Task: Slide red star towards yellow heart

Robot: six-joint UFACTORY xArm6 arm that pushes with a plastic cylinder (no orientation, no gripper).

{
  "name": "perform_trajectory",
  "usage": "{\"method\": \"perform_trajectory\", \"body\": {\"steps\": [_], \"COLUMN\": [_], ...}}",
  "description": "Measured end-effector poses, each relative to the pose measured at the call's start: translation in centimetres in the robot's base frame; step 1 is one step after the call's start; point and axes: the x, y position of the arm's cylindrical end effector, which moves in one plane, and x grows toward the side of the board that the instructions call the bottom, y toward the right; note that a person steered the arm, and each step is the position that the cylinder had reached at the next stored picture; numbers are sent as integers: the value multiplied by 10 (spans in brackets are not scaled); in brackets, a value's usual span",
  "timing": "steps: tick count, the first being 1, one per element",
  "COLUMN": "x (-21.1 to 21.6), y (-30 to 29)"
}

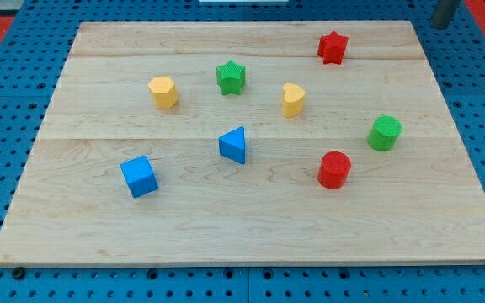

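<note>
The red star (333,47) lies near the top right of the wooden board (251,240). The yellow heart (292,98) lies below it and a little to the left, about a block's width away. My tip (439,26) shows at the view's top right corner, beyond the board's edge. It is well to the right of the red star and touches no block.
A green star (231,77) and a yellow hexagon-like block (163,92) lie left of the heart. A blue triangle (234,145) and a blue cube (139,176) lie lower left. A red cylinder (334,169) and a green cylinder (385,133) lie lower right.
</note>
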Motion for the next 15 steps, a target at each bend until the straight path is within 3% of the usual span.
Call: {"method": "perform_trajectory", "body": {"steps": [7,9,11,12,14,15], "x": [8,55,130,136,134,113], "y": [-7,8,9,0,-77,-124]}}
